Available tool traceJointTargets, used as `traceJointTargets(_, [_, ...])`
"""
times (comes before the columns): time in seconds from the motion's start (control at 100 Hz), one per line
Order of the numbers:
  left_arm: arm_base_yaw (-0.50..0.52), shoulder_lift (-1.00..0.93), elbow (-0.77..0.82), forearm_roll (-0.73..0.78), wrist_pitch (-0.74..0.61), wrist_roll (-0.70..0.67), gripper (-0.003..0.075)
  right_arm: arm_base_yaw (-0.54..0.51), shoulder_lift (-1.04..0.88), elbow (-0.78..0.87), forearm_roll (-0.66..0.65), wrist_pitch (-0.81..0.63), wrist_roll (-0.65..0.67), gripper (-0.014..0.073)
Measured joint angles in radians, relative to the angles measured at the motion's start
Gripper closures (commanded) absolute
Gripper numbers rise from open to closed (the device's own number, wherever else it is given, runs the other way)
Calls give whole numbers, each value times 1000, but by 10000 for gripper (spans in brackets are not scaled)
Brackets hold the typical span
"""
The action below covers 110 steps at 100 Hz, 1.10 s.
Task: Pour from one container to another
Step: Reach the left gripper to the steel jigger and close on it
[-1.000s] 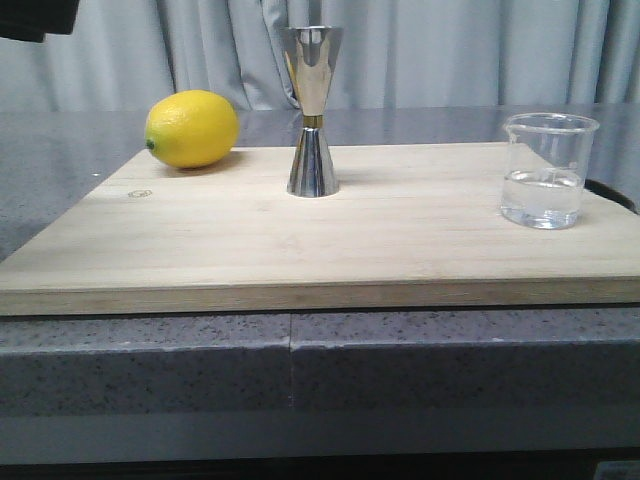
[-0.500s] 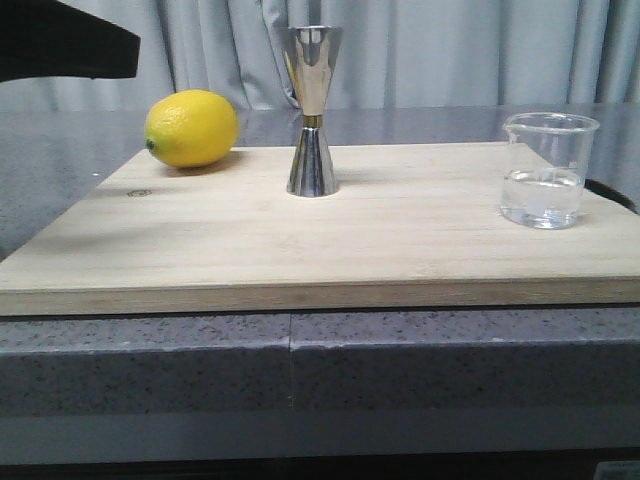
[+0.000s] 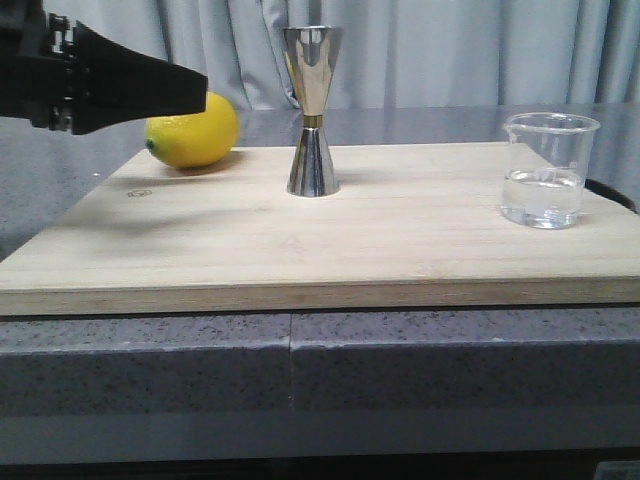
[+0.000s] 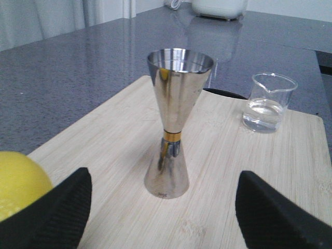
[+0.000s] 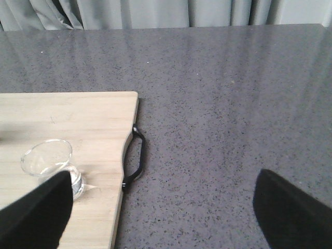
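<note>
Upright on the right-hand part of the wooden cutting board (image 3: 400,230), near its right edge, stands the small clear glass beaker (image 3: 547,170), about a third full of clear liquid, its pouring lip visible from the left wrist camera. Well apart from it, toward the board's far edge and near the middle, stands the steel double jigger (image 3: 312,110), upright with a thin gold band at its waist. A lemon (image 3: 195,130) sits near the board's far left corner. The left claw (image 4: 163,218) has its fingers spread wide, holding nothing, the jigger framed between them. The right claw (image 5: 163,218) is likewise wide open and empty, above the dark speckled counter (image 5: 233,104) beside the board's black handle (image 5: 136,161).
</note>
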Motion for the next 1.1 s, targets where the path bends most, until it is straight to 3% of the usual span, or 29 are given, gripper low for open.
traceJointTargets(0.37, [-142,183,-198,-2,0,2,187,0,0,0,-1,14,0,-48])
traceJointTargets(0.75, [-203,281,-343,-3,0,-16,195,0,0,0,-1,14,0,-48])
traceJointTargets(1.1, [-216,281,-356,-3,0,-16,432,0,0,0,-5,14,0,-48])
